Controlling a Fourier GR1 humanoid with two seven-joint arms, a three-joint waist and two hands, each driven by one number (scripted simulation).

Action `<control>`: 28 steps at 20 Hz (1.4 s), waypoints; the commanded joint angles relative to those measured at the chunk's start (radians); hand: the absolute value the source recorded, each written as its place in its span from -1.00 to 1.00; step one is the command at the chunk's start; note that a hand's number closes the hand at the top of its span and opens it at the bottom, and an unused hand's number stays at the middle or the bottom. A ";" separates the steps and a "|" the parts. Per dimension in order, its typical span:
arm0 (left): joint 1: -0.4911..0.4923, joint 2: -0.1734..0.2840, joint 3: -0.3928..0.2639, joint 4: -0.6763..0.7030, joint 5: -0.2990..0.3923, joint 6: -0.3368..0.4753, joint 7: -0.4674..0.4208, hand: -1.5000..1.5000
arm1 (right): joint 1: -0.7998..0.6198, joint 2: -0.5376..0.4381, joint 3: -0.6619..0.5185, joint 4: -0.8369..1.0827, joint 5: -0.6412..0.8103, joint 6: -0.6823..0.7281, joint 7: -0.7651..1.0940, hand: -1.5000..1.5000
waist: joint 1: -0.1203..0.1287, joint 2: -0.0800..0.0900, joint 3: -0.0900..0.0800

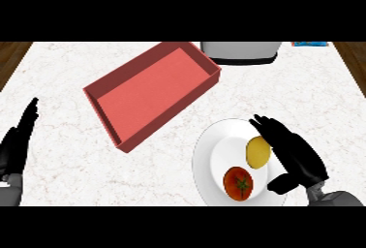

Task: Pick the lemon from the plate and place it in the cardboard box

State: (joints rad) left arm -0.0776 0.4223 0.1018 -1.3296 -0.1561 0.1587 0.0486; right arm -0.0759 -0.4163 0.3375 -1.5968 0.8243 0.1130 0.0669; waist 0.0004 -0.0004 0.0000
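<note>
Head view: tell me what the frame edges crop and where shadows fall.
Head view: the top edge crops a grey appliance and a blue item; the left hand runs off the left edge, resting open; the right hand is at the lemon, hiding its right side; soft shading lies along the red box's inner walls; no glare on the plate.

The counter (pixel 71 72) looks like pale polished stone with faint reddish veining, bordered at the far corners by dark wood grain (pixel 14 48). The box (pixel 150 92) has flat, matt reddish walls and floor (more like painted card than bare cardboard), while the plate (pixel 214 155) is smooth white, like glazed ceramic. The lemon (pixel 257 151) has a dull yellow skin, the tomato (pixel 238 183) a slightly shinier red one, and both hands (pixel 297 155) are matt black.
</note>
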 commanded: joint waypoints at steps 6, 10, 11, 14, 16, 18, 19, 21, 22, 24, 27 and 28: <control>0.015 -0.002 0.055 -0.079 -0.008 -0.064 0.048 0.00 | 0.063 0.072 0.027 -0.061 0.113 0.057 0.021 -1.00 | 0.001 -0.001 0.000; 0.021 -0.039 0.054 -0.040 -0.021 -0.053 -0.001 0.00 | -0.015 0.083 -0.005 -0.020 0.140 0.157 0.100 -1.00 | 0.002 0.000 0.000; -0.041 -0.036 0.029 -0.053 -0.069 -0.031 0.082 0.00 | 0.032 0.128 0.024 0.005 0.173 0.084 0.106 -1.00 | -0.001 0.000 0.000; 0.018 0.007 0.094 -0.043 -0.004 -0.114 0.004 0.00 | -0.022 0.159 -0.011 0.153 0.192 0.031 0.061 -1.00 | 0.004 0.000 0.000; 0.009 -0.020 0.085 -0.061 -0.019 -0.102 0.020 0.00 | -0.104 0.203 -0.026 0.251 0.217 0.019 0.063 -1.00 | 0.006 0.001 0.000; -0.056 -0.018 0.100 0.003 -0.036 -0.102 0.030 0.00 | -0.057 0.185 -0.051 0.187 0.220 0.009 0.054 1.00 | 0.000 0.001 0.000; 0.012 -0.068 0.069 -0.019 -0.061 -0.053 -0.009 0.00 | -0.108 0.209 -0.014 0.214 0.286 -0.020 0.093 1.00 | 0.004 0.001 0.000; -0.054 -0.055 0.070 0.060 -0.067 -0.059 -0.025 0.00 | -0.124 0.184 -0.039 0.264 0.310 -0.150 0.017 1.00 | 0.001 0.003 0.000; 0.021 -0.033 0.068 -0.104 -0.036 -0.105 0.063 0.00 | -0.115 0.139 -0.085 0.243 0.289 -0.157 -0.009 1.00 | 0.010 -0.001 0.001; -0.060 -0.034 0.098 0.051 -0.065 -0.060 -0.020 0.00 | -0.094 0.207 -0.027 0.194 0.346 -0.185 0.051 1.00 | -0.003 0.001 0.000; -0.062 -0.074 0.053 0.000 -0.111 -0.025 0.034 0.00 | -0.129 0.198 -0.054 0.301 0.394 -0.290 0.008 1.00 | 0.001 0.002 0.000; -0.042 -0.049 0.082 -0.012 -0.072 -0.066 0.035 0.00 | -0.097 0.127 -0.098 0.199 0.358 -0.250 -0.013 1.00 | -0.002 0.000 0.000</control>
State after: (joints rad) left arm -0.1069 0.3665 0.1728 -1.3399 -0.2287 0.1017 0.0650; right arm -0.1771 -0.2543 0.2804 -1.3824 1.1536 -0.0522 0.0770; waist -0.0019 -0.0059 -0.0087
